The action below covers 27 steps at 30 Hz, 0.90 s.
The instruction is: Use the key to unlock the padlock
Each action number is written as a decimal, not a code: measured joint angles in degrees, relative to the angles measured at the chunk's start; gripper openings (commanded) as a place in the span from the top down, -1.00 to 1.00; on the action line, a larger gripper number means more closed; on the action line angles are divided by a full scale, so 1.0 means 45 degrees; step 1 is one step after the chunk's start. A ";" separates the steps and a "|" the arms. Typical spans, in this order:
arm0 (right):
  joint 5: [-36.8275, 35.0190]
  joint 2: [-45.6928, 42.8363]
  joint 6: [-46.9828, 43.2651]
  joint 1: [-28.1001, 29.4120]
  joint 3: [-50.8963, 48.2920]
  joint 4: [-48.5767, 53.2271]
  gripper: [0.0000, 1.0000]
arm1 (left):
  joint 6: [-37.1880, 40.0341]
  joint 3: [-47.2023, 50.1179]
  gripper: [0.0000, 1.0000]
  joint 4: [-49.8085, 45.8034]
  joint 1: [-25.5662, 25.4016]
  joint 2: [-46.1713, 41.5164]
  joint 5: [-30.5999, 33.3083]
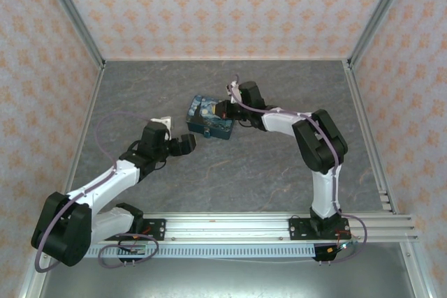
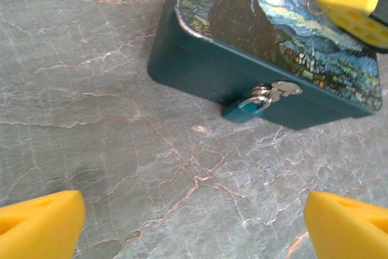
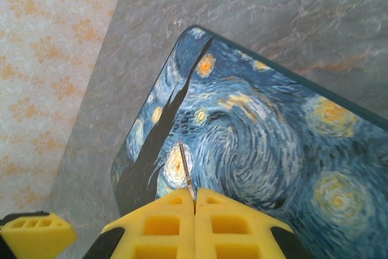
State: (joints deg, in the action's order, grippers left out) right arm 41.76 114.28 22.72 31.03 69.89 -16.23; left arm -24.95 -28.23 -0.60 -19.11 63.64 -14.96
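Note:
The small teal padlock (image 2: 245,108) hangs from a metal hasp (image 2: 280,91) on the front wall of the night-sky painted box (image 2: 239,25), resting on the table. My left gripper (image 2: 194,228) is open and empty over bare table, a short way in front of the padlock. My right gripper (image 3: 194,201) hovers over the box lid (image 3: 260,144), shut on the key (image 3: 186,168), whose thin blade sticks out forward from between the pads. In the top view the left gripper (image 1: 187,143) is just left of the box (image 1: 209,120) and the right gripper (image 1: 225,109) is at its right end.
The table (image 1: 230,172) is grey marble, closed in by patterned walls (image 1: 42,68) on three sides. An aluminium rail (image 1: 279,225) carrying both arm bases runs along the near edge. Open floor lies in front of the box.

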 measured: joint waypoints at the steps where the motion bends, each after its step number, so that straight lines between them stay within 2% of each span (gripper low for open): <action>1: -0.0010 -0.0180 0.0000 0.0078 -0.0262 -0.0073 1.00 | 0.0049 0.0073 -0.85 0.0068 0.0000 -0.0044 -0.0083; 7: -0.0078 -0.1025 0.0000 0.0495 -0.1545 -0.0486 1.00 | 0.0491 0.0602 -0.80 0.0432 -0.0097 -0.0510 -0.0801; 12: -0.0087 -0.1734 0.0005 0.0578 -0.2497 -0.0636 1.00 | 0.1015 0.1005 -0.77 0.0602 -0.0729 -0.0860 -0.1258; 19: -0.0233 -0.2390 -0.0083 0.0597 -0.3201 -0.0583 1.00 | 0.2244 0.1336 -0.83 0.1355 -0.2064 -0.0748 -0.1209; 24: -0.0272 -0.2385 -0.0160 0.0597 -0.3186 -0.0549 1.00 | 0.3283 0.1384 -0.85 0.2191 -0.2171 -0.0170 -0.0908; 27: -0.0287 -0.2385 -0.0194 0.0597 -0.3138 -0.0457 1.00 | 0.3672 0.1307 -0.80 0.2472 -0.2132 0.0369 -0.0928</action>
State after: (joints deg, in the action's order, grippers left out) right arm 40.47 103.55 21.85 33.71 55.77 -18.28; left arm -8.43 -22.35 10.52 -28.71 65.30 -19.14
